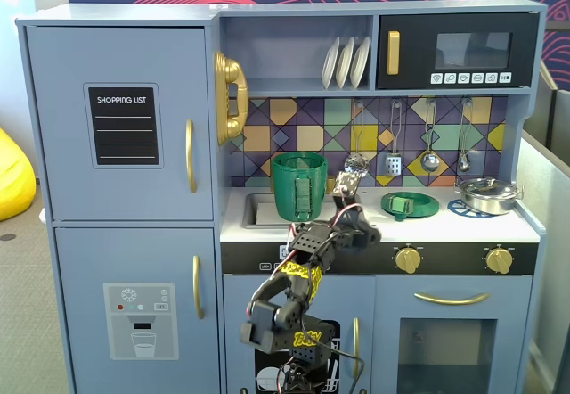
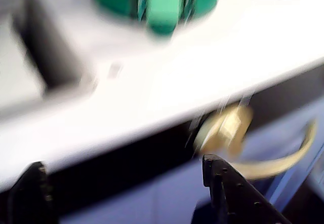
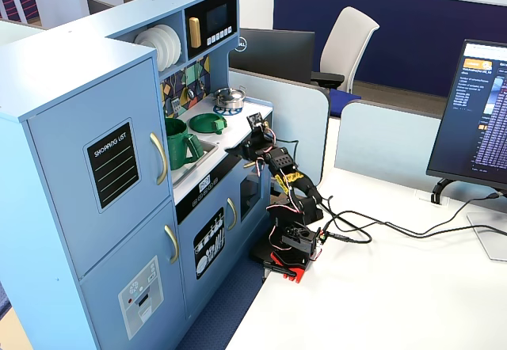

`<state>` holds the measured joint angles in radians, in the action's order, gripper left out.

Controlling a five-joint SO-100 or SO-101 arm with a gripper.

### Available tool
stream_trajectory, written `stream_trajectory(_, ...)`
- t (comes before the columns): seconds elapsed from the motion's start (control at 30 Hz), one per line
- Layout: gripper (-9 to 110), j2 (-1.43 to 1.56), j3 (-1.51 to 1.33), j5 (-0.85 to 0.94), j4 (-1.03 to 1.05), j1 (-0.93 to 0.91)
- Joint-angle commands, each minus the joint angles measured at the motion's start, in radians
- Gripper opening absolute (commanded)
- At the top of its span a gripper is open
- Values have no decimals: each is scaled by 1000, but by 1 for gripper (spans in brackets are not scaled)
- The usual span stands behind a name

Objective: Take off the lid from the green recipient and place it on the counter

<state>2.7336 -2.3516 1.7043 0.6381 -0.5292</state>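
Note:
The dark green lid (image 1: 410,204) lies flat on the white counter (image 1: 374,225), to the right of the sink, with its handle up. It also shows blurred at the top of the wrist view (image 2: 157,1) and in the other fixed view (image 3: 207,122). The green recipient (image 1: 299,185) stands in the sink with its top open, and it shows in the other fixed view too (image 3: 181,142). My gripper (image 1: 359,231) is open and empty. It hangs in front of the counter's front edge, apart from the lid. In the wrist view (image 2: 121,165) its jaws stand wide apart before the black panel.
A silver pot (image 1: 488,195) sits on the right burner. Gold knobs (image 1: 408,259) sit on the black front panel, one close to my right finger in the wrist view (image 2: 223,130). Utensils (image 1: 394,158) hang on the back wall. The sink (image 1: 258,209) is at the counter's left.

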Motion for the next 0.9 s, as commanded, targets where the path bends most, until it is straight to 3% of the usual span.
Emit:
stream_trajectory(0.0, 21, 78, -17, 20, 242, 92)
stream_trajectory(0.13, 11, 112, -126, -11, 382, 204)
stream_trajectory(0.53, 13, 345, -586, -126, 460, 417)
stream_trajectory(0.73, 13, 431, -644, -179, 607, 462)
stream_trajectory(0.87, 13, 445, -646, -123, 735, 469)
